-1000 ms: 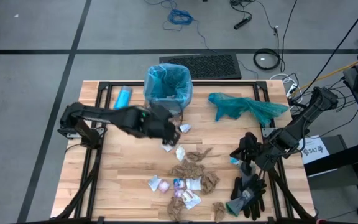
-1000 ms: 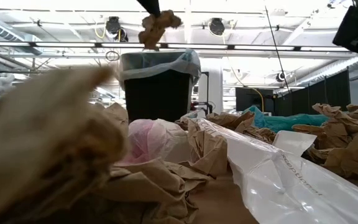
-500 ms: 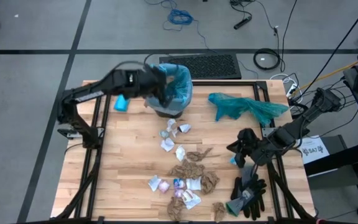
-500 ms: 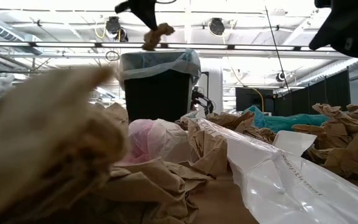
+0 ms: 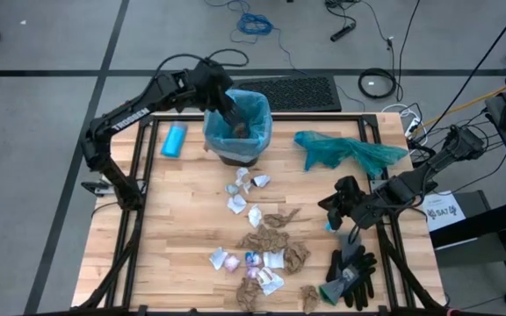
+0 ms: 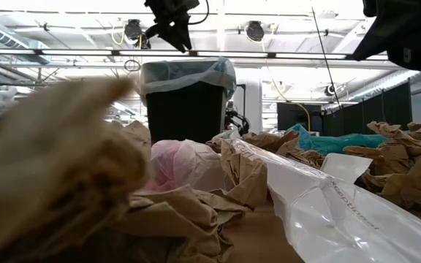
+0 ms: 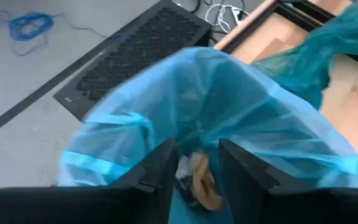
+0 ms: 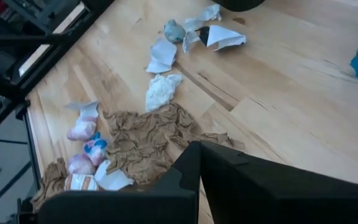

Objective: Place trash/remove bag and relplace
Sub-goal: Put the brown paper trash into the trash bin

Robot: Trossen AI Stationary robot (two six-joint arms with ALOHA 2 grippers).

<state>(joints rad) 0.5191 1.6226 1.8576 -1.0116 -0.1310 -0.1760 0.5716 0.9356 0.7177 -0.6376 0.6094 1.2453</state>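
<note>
The pale blue bag (image 5: 238, 117) lines a dark bin (image 6: 187, 109) at the table's far edge, its rim folded over the bin's top (image 6: 196, 71). My left gripper (image 5: 233, 116) hovers open above the bin's mouth (image 7: 194, 165). A brown paper wad (image 7: 202, 182) lies inside the bag below its fingers. More trash (image 5: 266, 246) is scattered across the middle and near part of the table: brown wads, white wrappers and pink bits (image 8: 143, 140). My right gripper (image 5: 332, 206) hangs shut above the table's right side (image 8: 199, 148), holding nothing.
A teal-green plastic bag (image 5: 350, 151) lies at the far right. Black-and-grey gloves (image 5: 351, 270) lie at the near right, below my right arm. A small light-blue bottle (image 5: 175, 140) lies left of the bin. Crumpled paper (image 6: 57, 168) crowds the low view's foreground.
My left gripper has risen from the table's middle and swung to the far edge with a brown paper wad, stopped over the bin and opened. The wad has dropped into the bag. My right gripper has edged slightly toward the table's left, staying shut.
</note>
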